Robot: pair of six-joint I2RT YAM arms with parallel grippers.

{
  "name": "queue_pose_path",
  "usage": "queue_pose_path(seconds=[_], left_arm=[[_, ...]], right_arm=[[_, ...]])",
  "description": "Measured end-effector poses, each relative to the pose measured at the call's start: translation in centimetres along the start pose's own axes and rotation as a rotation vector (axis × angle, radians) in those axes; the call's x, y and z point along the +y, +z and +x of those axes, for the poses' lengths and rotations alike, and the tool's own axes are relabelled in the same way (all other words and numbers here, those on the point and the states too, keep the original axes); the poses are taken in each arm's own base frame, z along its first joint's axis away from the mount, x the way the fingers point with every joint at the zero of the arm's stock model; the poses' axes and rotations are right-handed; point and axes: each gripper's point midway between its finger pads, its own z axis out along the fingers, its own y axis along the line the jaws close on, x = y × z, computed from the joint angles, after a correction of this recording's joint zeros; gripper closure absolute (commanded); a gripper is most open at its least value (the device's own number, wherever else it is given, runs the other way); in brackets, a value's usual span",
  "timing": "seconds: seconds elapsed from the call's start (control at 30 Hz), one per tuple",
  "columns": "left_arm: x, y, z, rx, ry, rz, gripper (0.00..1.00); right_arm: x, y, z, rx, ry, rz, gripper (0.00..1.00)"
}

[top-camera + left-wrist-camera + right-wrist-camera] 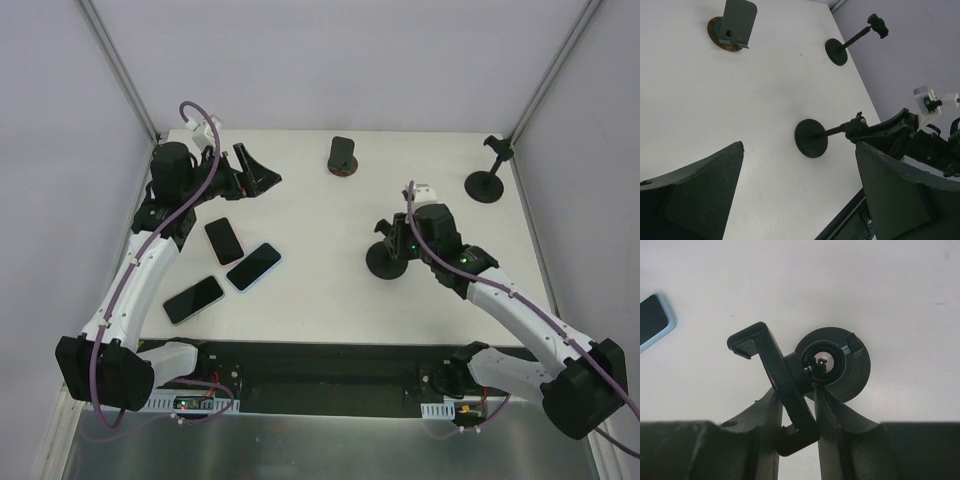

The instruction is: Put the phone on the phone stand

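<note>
Three phones lie at the left of the table: one red-cased [224, 240], one blue-cased [253, 266], one black [194, 299]. The blue one's corner shows in the right wrist view [652, 320]. A black phone stand [388, 258] with a round base [840, 371] and a clamp bar [772, 365] stands right of centre. My right gripper [797, 400] is shut on the clamp bar from above; it also shows in the top view [400, 240]. My left gripper [255, 172] is open and empty, raised at the far left, away from the phones. In its view [800, 150] it looks towards the stand [811, 138].
A second black pole stand [487, 180] is at the far right corner, also in the left wrist view [837, 50]. A dark plate stand on a brown round base [342, 155] stands at the back centre, also in the left wrist view [732, 27]. Enclosure walls rise around the table.
</note>
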Motion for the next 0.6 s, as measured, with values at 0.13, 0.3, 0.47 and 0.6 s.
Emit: queue_pose_path(seconds=[0.13,0.3,0.47,0.6], left_arm=[[0.2,0.3,0.2,0.009,-0.007,-0.002,0.08],[0.3,0.4,0.3,0.016,-0.011,0.001,0.09],[0.6,0.9,0.7,0.041,-0.024,0.01,0.08],[1.4,1.6,1.1,0.068,-0.045,-0.005,0.01]], right_arm=[[5.4,-0.2,1.5,0.032,-0.111,-0.136,0.89],[7.4,0.2,1.7,0.065,-0.213,-0.198,0.76],[6.8,0.3,2.1,0.082,-0.28,-0.181,0.47],[5.1,-0.2,2.9,0.115,-0.344,-0.12,0.36]])
